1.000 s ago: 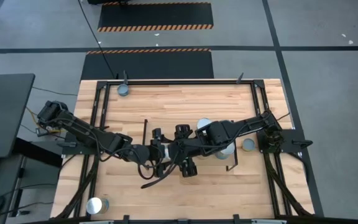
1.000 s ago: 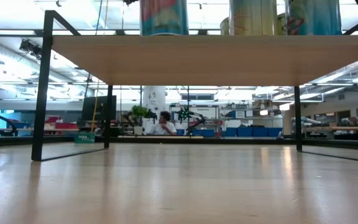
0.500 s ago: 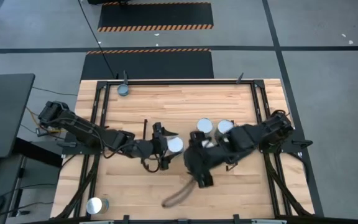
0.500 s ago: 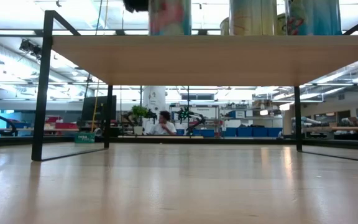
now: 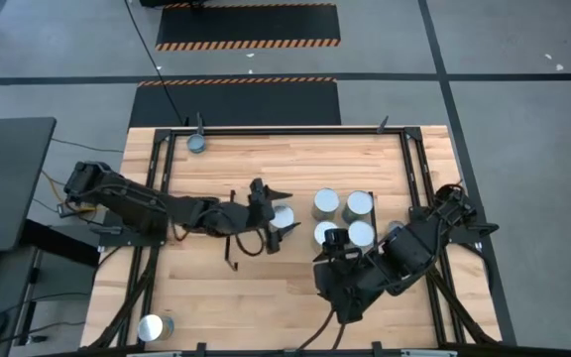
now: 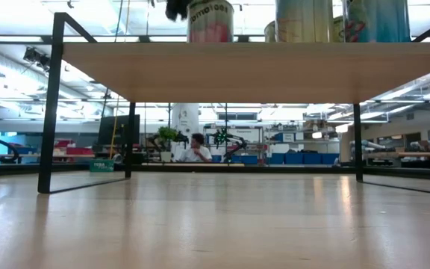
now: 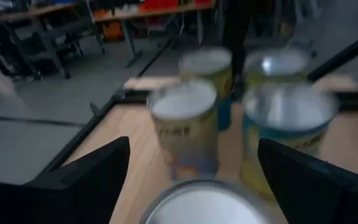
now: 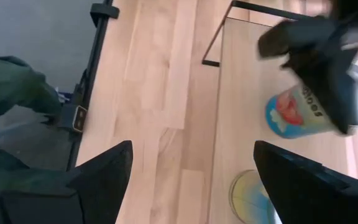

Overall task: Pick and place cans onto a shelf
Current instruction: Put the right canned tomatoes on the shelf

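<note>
The shelf (image 5: 300, 253) stands mid-table; in the low view its board (image 6: 245, 63) spans the picture. My left gripper (image 5: 269, 213) reaches in from the table's left and is open at a can (image 5: 282, 218) with a red and blue label (image 8: 294, 115) at the shelf's left part. Several more cans (image 5: 343, 218) stand upright on the shelf to its right and show ahead in the left wrist view (image 7: 188, 124). My right gripper (image 5: 333, 283) is open and empty, raised over the shelf's near edge; its fingers show wide apart in the right wrist view (image 8: 192, 149). My left gripper (image 7: 194, 144) has let go of the can, whose shiny top (image 7: 204, 208) shows below, between the two open fingers, in the left wrist view. The fingers come slanting down from the table's left. The can stands upright with its base level with the shelf board (image 6: 210, 39).
One loose can (image 5: 197, 144) stands at the table's far left corner and another (image 5: 152, 327) at the near left corner. The black rail frame (image 5: 157, 178) edges the table. The shelf's wire end frame (image 5: 231, 233) stands just left of the can at my left gripper.
My left gripper has moved the can a little toward the table's far edge and the right, and the can has turned about. My right arm has drawn back from the shelf's middle toward the near right, uncovering two cans on the shelf.
</note>
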